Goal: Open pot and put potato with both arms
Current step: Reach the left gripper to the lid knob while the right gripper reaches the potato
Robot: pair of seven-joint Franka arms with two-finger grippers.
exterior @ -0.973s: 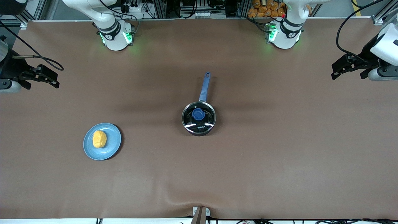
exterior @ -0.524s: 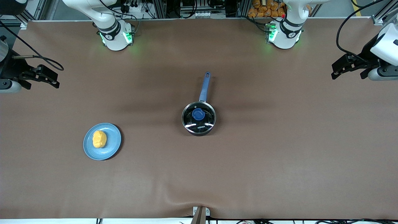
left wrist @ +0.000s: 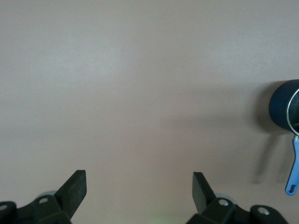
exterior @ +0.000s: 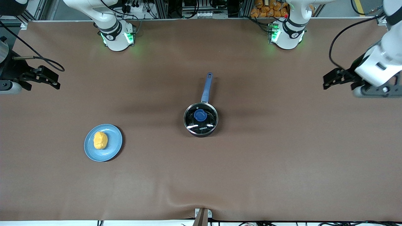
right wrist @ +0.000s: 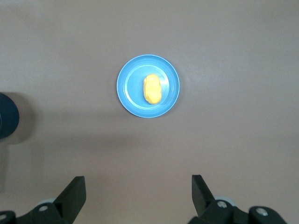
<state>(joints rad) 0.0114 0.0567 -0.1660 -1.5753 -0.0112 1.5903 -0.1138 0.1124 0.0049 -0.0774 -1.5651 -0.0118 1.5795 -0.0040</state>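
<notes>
The black pot (exterior: pixel 201 120) stands at the table's middle with its glass lid and blue knob (exterior: pixel 200 115) on, and its blue handle (exterior: pixel 206 88) points toward the arms' bases. The yellow potato (exterior: pixel 100 140) lies on a light-blue plate (exterior: pixel 115 143) toward the right arm's end. My left gripper (exterior: pixel 339 82) is open and empty over bare table at the left arm's end; its wrist view shows its open gripper (left wrist: pixel 139 179) and the pot (left wrist: pixel 284 109). My right gripper (exterior: pixel 42 82) is open and empty, waiting at the right arm's end; its wrist view shows the open gripper (right wrist: pixel 138 184), potato (right wrist: pixel 152 88) and plate (right wrist: pixel 131 88).
The brown table cover (exterior: pixel 282 163) has a small wrinkle at the edge nearest the front camera. The arm bases (exterior: pixel 116 37) stand along the top edge. The pot's rim (right wrist: pixel 7 116) shows at the right wrist view's edge.
My left arm has swung so its gripper sits a little closer to the table's middle. The right arm, pot, plate and potato have not moved.
</notes>
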